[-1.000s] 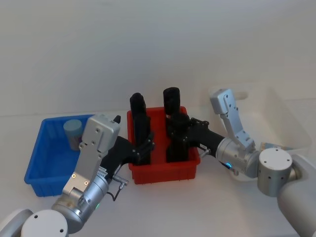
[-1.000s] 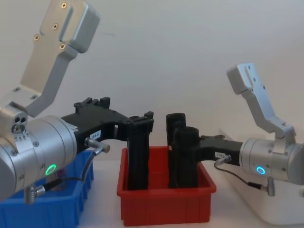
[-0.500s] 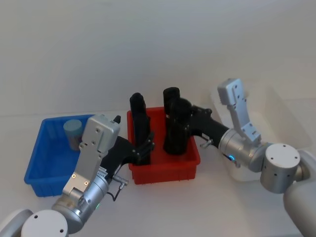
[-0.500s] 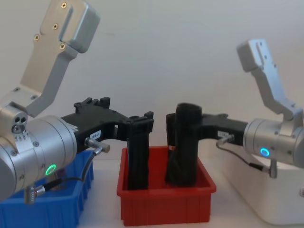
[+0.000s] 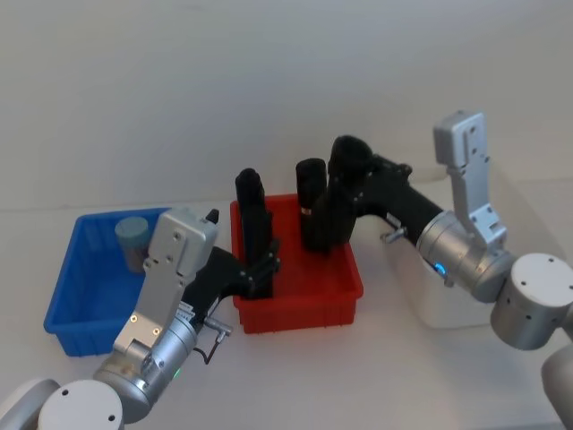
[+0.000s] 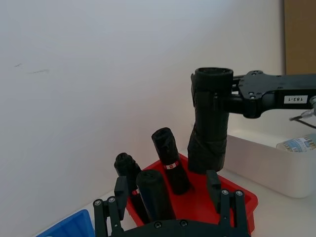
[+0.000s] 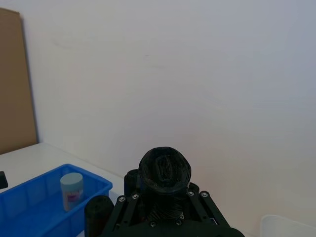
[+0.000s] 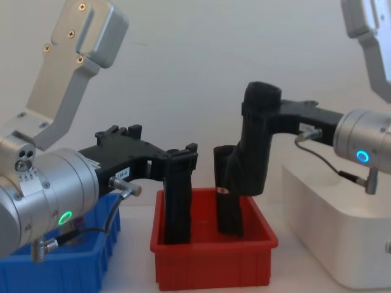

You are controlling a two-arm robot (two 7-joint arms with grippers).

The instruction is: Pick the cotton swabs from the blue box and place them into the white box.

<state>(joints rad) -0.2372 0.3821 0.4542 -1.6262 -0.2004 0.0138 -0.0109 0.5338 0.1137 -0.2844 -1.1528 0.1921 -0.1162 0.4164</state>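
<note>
Black tube point(image 5: 345, 193) gripped by right pincer point(image 5: 356, 190), lifted above red bin point(image 5: 300, 305) | left pincer point(image 6: 168, 195) open beside that bin | cotton swabs point(image 5: 132, 240) wait in blue box point(image 5: 67, 305), left of it | next: carry tube aside, likely.

The head view looks down from above on the red bin point(image 5: 345, 288) with the blue box point(image 5: 67, 296) at its left. The chest view sits lower and close, facing across the table at the red bin's side. Each wrist view looks forward along its own arm toward the back wall. All four share the blue box.
</note>
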